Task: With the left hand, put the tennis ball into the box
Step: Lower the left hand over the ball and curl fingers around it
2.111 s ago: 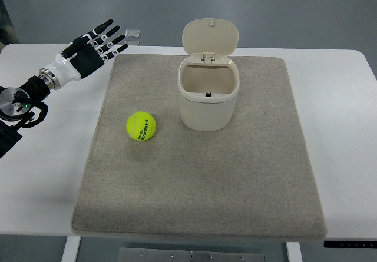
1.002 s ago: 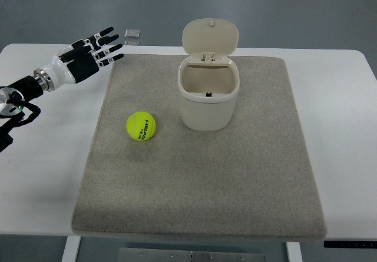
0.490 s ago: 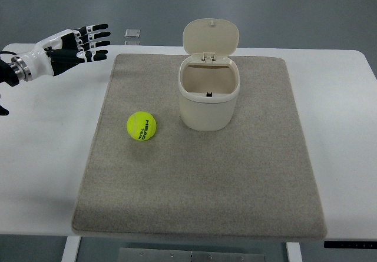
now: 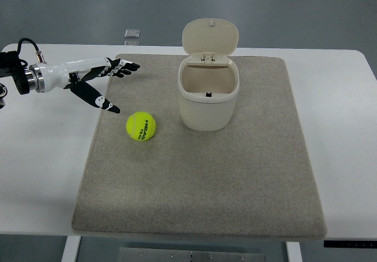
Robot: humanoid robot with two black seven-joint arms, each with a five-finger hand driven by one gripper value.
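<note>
A yellow-green tennis ball (image 4: 141,126) lies on the grey mat (image 4: 235,179), left of the box. The cream box (image 4: 208,93) stands upright on the mat with its lid (image 4: 210,36) flipped open at the back; its inside looks empty. My left hand (image 4: 112,85) comes in from the left edge, open, fingers spread with the thumb pointing down toward the ball. It hovers up and left of the ball, apart from it. The right arm does not show.
The mat lies on a white table (image 4: 47,156). A small grey square object (image 4: 132,34) sits at the table's far edge, behind the left hand. The table's front edge runs just below the mat.
My left hand has swung down and right, from the table's far left corner to the mat's left edge near the ball, and has turned on its side. Ball and box have not moved.
</note>
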